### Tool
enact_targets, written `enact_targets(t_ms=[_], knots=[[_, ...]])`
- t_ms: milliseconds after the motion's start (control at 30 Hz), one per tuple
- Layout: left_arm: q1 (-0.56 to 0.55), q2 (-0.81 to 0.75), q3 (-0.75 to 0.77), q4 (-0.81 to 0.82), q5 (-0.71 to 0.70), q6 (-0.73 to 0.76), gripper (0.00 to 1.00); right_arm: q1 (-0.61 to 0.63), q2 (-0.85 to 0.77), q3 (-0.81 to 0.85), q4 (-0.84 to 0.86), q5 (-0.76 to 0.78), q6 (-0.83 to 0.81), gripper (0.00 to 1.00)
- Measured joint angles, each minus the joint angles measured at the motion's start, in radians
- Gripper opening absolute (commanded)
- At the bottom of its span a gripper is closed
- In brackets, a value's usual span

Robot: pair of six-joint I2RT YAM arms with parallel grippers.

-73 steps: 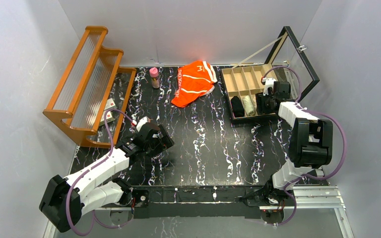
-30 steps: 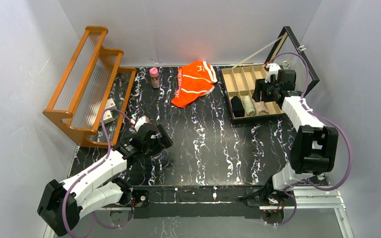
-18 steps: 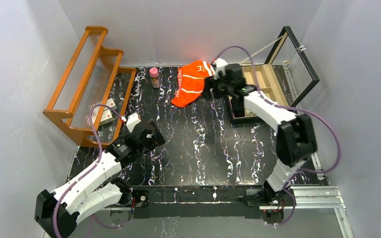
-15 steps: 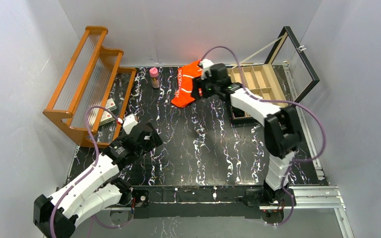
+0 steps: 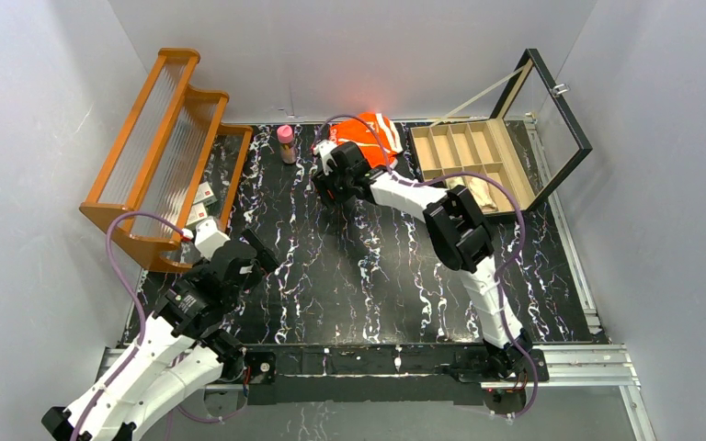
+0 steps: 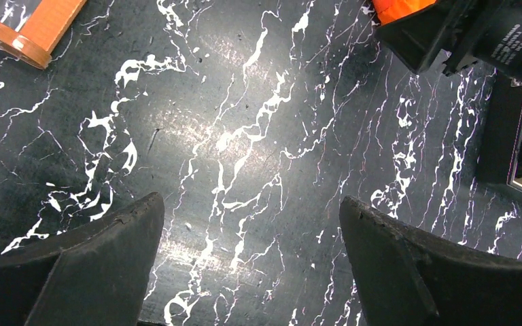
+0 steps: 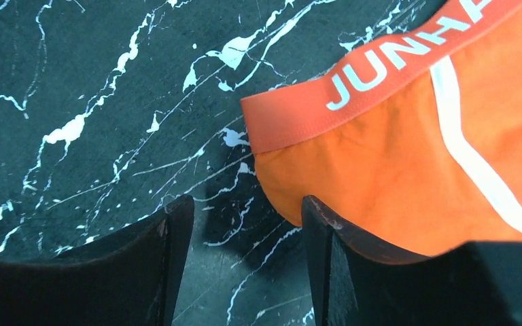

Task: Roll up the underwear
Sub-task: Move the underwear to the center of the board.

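Right arm is stretched across to the orange underwear [image 7: 394,170], which lies flat and unrolled at the middle of the far edge of the tabletop [image 5: 377,276]. Right fingers [image 7: 170,258] are spread with nothing between them, poised at the garment's near-left corner where the waistband [image 7: 353,95] ends. One finger is over bare tabletop; the other overlaps the cloth edge in the wrist view. Can't tell if it's touching the fabric

Left fingers [image 6: 102,265] are spread wide and empty, hovering over bare tabletop toward the near left corner, well apart from the garment

Beige underwear [image 5: 483,191] looks already rolled and parked in the box [image 5: 450,152] at the far right corner. So I read this as the grab step on the next piece, with rolling not started

Next: drop the right fingers onto that corner, pinch the waistband, and drag it toward the tabletop's centre where both arms reach. The cloth is soft, so a shallow pinch may slip or bunch it. Left arm needs to come in and pin the other side before I roll
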Motion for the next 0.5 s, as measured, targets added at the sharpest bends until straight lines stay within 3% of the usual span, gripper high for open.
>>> enact_targets(t_ms=[200,400,500], knots=[[0.000,0.002,0.009,-0.014,-0.007,0.011,0.98,0.019,0.065,0.084,-0.013,0.058,-0.082,0.71],[0.000,0.026,0.009,-0.014,-0.003,0.023,0.98,0.019,0.124,0.145,-0.023,0.105,-0.157,0.41],[0.000,0.031,0.009,-0.014,-0.002,0.025,0.98,0.019,0.129,0.151,-0.025,0.114,-0.175,0.32]])
